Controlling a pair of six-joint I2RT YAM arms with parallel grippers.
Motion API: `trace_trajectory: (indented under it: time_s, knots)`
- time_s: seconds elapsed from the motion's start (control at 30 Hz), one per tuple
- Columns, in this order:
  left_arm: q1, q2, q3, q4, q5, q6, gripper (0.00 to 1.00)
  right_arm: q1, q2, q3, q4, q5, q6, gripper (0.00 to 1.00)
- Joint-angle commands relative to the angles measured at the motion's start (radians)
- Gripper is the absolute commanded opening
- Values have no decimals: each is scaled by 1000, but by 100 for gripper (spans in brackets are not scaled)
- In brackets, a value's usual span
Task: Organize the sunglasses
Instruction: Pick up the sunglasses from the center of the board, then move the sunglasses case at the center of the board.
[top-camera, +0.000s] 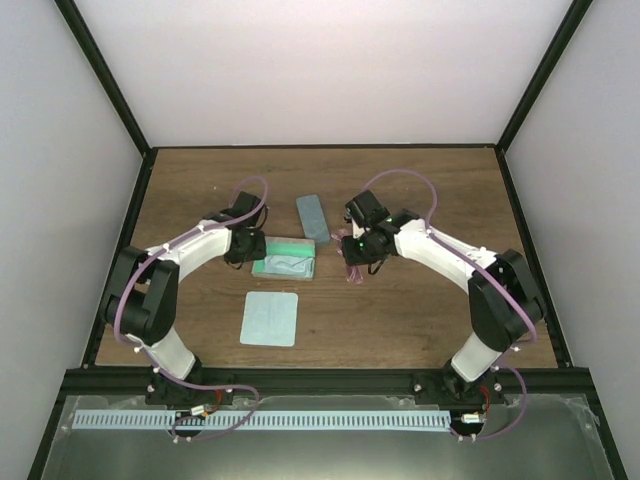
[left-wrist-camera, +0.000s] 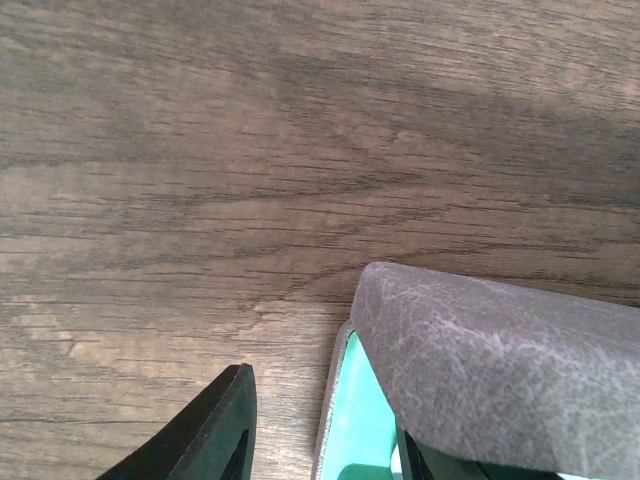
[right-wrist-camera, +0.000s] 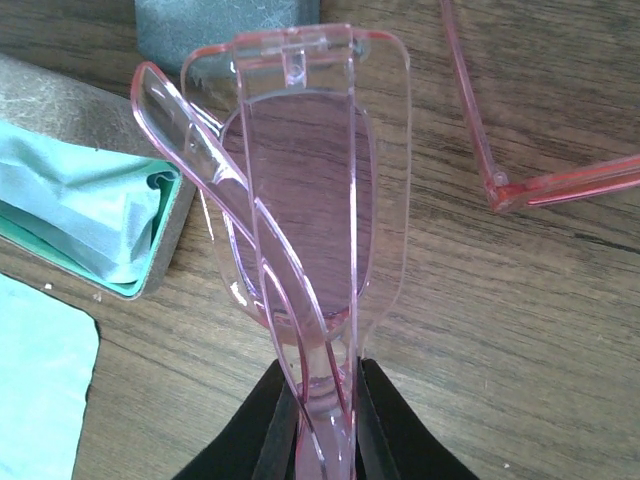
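- Brown wooden tabletop (top-camera: 420, 310) lies under everything; the pink sunglasses (right-wrist-camera: 300, 200) stand upright over it, right of centre.
- Below them, the right gripper (right-wrist-camera: 320, 405) pinches their lower end tight between its fingers.
- Just to their left lies the open green-lined case (top-camera: 285, 258).
- At that case's far end, the left gripper (top-camera: 242, 247) straddles the lid edge; I cannot tell whether it clamps.

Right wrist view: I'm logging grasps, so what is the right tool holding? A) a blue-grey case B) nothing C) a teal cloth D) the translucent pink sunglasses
D: the right tool is clamped on the folded pink sunglasses, its two dark fingers pressed against either side of the frame.
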Motion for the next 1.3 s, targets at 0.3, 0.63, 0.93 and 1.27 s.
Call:
trace_trajectory:
  time_s: [0.3, 0.63, 0.93, 1.27]
  knots:
    - [1, 8, -105, 137, 23, 65, 31, 6, 29, 53, -3, 27, -58, 10]
    - [-2, 16, -137, 185, 62, 133, 5, 6, 17, 42, 1, 25, -33, 10]
    - [-48, 31, -117, 234, 134, 216, 4, 1, -69, 33, -31, 42, 9, 9]
    - [-190, 132, 29, 214, 227, 422, 4, -95, -218, -26, -133, 87, 53, 9]
